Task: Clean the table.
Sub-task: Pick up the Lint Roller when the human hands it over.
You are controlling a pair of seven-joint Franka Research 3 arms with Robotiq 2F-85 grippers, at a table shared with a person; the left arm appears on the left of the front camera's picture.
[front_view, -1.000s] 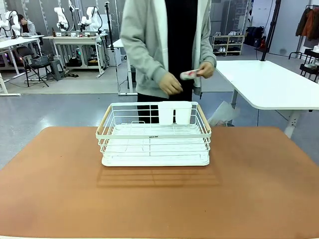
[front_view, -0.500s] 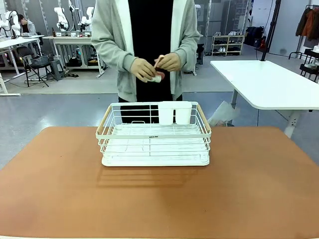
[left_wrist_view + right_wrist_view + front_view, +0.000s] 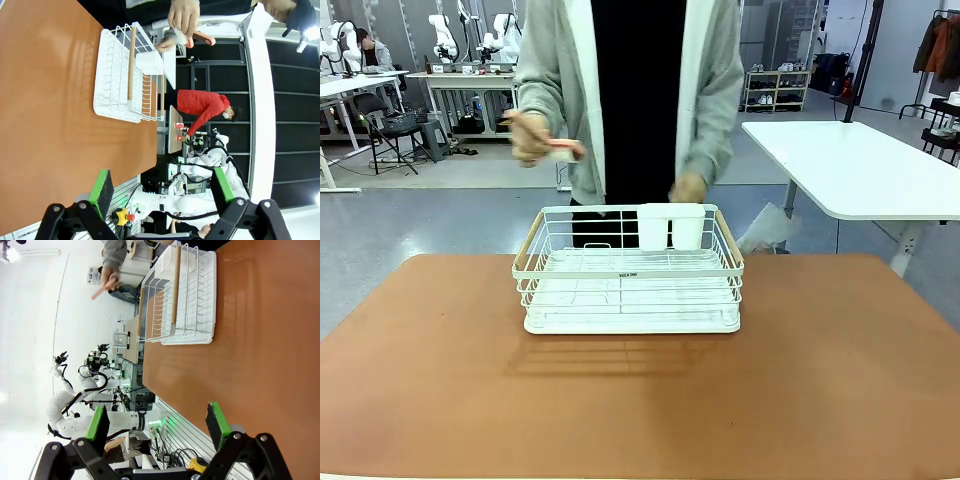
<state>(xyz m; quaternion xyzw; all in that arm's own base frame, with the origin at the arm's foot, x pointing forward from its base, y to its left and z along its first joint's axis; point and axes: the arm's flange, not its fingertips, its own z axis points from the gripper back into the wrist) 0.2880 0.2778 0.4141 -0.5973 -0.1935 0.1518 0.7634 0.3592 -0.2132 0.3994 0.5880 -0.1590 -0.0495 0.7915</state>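
Note:
The reddish-brown table (image 3: 820, 380) spreads across the front view, with a white wire rack (image 3: 630, 270) standing near its far edge. Behind the rack a person in a grey jacket holds a small pink and white object (image 3: 563, 150) in a raised hand (image 3: 528, 135); the other hand (image 3: 688, 188) hangs low by the rack. My left gripper (image 3: 162, 187) is open above the table (image 3: 55, 110), the rack (image 3: 125, 80) farther off. My right gripper (image 3: 157, 422) is open too, over the table (image 3: 250, 350), with the rack (image 3: 185, 300) ahead.
A white-topped table (image 3: 860, 160) with metal legs stands at the back right. A white cup-like insert (image 3: 670, 225) sits in the rack's far side. Wooden handles (image 3: 528, 243) run along the rack's ends. Wide bare tabletop lies in front of the rack and to its left and right.
The person has shifted right, swung the small pink object from chest height out to picture left and dropped the other hand beside the rack. Rack and table have not moved.

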